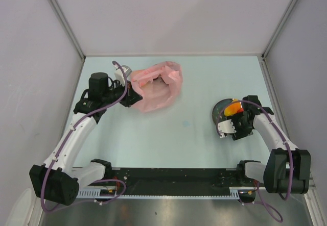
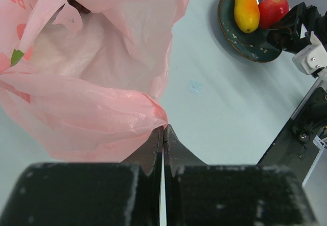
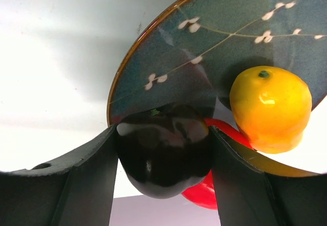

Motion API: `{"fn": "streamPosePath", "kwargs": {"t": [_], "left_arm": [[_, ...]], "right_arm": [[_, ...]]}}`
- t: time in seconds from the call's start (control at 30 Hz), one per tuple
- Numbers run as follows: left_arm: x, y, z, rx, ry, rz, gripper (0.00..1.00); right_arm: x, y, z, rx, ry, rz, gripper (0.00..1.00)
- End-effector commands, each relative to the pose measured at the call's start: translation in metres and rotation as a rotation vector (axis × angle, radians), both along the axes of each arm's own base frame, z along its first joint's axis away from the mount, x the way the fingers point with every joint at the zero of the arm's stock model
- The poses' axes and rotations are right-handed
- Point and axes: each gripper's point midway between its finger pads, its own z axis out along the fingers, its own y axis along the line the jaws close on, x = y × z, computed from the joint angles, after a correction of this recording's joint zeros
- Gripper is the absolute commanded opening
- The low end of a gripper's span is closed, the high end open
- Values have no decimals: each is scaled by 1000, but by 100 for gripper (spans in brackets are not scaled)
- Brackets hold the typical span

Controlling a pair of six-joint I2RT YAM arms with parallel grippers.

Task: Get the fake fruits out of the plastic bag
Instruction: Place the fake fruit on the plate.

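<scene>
The pink plastic bag (image 1: 156, 85) lies crumpled at the back left with its mouth gaping (image 2: 92, 83). My left gripper (image 2: 163, 129) is shut, pinching the bag's near edge at its fingertips (image 1: 134, 96). A yellow-orange fruit (image 3: 271, 108) and a red apple (image 3: 204, 193) rest on the dark round plate (image 3: 204, 42) at the right (image 1: 218, 111). My right gripper (image 3: 163, 134) grips a glossy dark purple fruit (image 3: 163, 154), held just over the plate's near rim beside the apple. In the left wrist view the yellow fruit (image 2: 246, 9) and apple (image 2: 272, 9) show side by side on the plate.
A small dark shape (image 2: 76, 4) shows deep inside the bag; I cannot tell what it is. Pale blue table (image 1: 184, 134) stretches between bag and plate. Grey walls enclose the back and both sides. The black base rail (image 1: 168, 181) runs along the near edge.
</scene>
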Motion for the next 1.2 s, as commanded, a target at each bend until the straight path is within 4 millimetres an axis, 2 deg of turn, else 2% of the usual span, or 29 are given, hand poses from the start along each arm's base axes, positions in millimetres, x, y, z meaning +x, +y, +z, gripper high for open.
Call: {"fn": "streamPosePath", "kwargs": {"t": [0.0, 0.2, 0.3, 0.4, 0.43, 0.6, 0.67, 0.73, 0.77, 0.8, 0.87, 0.9, 0.97, 1.0, 1.07, 1.1, 1.17], "left_arm": [[3, -3, 10, -16, -54, -17, 0], [2, -3, 9, -20, -50, -19, 0], [1, -3, 9, -23, -50, -19, 0], [0, -4, 9, -29, -54, -20, 0], [0, -4, 9, -30, -54, -23, 0], [-1, -4, 10, -30, -57, -22, 0], [-1, -4, 12, -31, -61, -23, 0], [-2, -3, 11, -29, -57, -22, 0], [-3, -3, 12, -30, -57, -24, 0], [-2, -3, 13, -27, -59, -24, 0], [-4, -3, 18, -29, -71, -28, 0], [-4, -3, 21, -29, -80, -27, 0], [-5, -2, 30, -29, -103, -24, 0], [-5, -1, 32, -22, -112, -27, 0], [-6, 3, 37, -11, -128, -17, 0], [-7, 5, 38, -2, -137, -16, 0], [-11, 8, 41, 3, -143, -14, 0]], "right_arm": [[1, 2, 9, -8, -34, 77, 61], [-13, 15, 28, 29, -83, 154, 70], [-20, 15, 31, 23, -77, 170, 73], [-18, 10, 27, 11, -61, 129, 76], [-14, 8, 28, 6, -73, 114, 80], [-4, 4, 23, 12, -75, 36, 80], [-3, 5, 26, 19, -89, 45, 79], [-7, 16, 37, 62, -127, 87, 80], [-7, 23, 44, 89, -147, 111, 80], [-8, 41, 62, 176, -207, 149, 80], [-6, 65, 85, 294, -278, 169, 82], [1, 88, 109, 430, -342, 141, 84], [8, 114, 135, 585, -383, 77, 89], [16, 141, 157, 712, -396, 5, 89], [26, 168, 173, 807, -403, -64, 86], [31, 196, 193, 873, -451, -66, 84], [39, 230, 202, 992, -358, -192, 77]]}}
